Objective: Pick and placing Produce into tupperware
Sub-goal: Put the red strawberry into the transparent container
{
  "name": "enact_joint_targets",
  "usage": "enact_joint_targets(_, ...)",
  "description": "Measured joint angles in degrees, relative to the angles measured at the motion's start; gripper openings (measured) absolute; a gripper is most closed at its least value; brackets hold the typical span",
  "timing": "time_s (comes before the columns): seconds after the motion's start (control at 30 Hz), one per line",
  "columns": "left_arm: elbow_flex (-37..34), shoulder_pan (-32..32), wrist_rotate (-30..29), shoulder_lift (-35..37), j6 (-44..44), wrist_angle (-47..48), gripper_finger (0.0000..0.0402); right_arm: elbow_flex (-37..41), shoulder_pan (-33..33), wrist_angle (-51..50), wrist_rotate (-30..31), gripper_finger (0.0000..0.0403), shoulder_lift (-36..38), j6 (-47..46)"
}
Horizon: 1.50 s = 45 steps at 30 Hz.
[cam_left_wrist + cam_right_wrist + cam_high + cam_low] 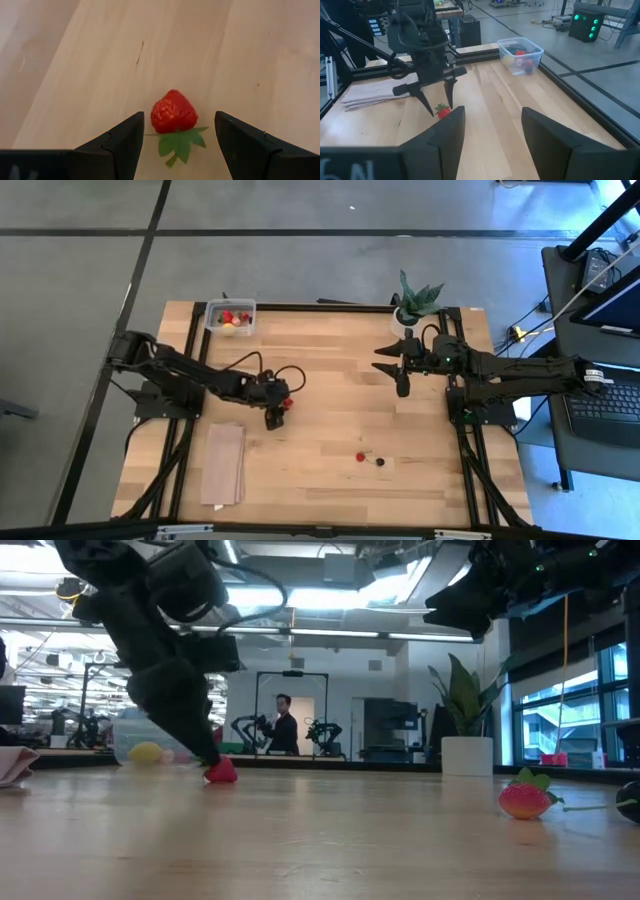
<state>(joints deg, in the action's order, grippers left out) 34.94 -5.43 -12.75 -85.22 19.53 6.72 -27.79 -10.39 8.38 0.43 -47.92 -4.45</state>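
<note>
A red strawberry with green leaves lies on the wooden table left of centre. My left gripper is open and low over it, one finger on each side, with a gap to each. The right wrist view shows the same strawberry and left gripper. The clear tupperware stands at the far left edge with red and yellow pieces inside. A second strawberry and a dark berry lie near the front centre. My right gripper is open and empty, held high at the far right.
A folded tan cloth lies at the front left. A spiky green plant in a white pot stands at the far edge beside my right arm. Black frame rails run along the table's sides.
</note>
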Motion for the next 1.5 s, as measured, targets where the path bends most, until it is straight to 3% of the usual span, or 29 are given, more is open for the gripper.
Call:
enact_joint_targets(1.23, 0.1, 0.0, -1.5, -5.5, 2.8, -4.2, 0.0233, 0.0, 0.0, -0.1, 0.0, 0.0197, 0.0, 0.0)
enact_joint_targets(1.5, 0.1, 0.0, -1.5, -5.7, 2.9, -4.8, 0.019, 0.0, 0.0, -0.1, 0.0, 0.0197, 0.0, 0.0)
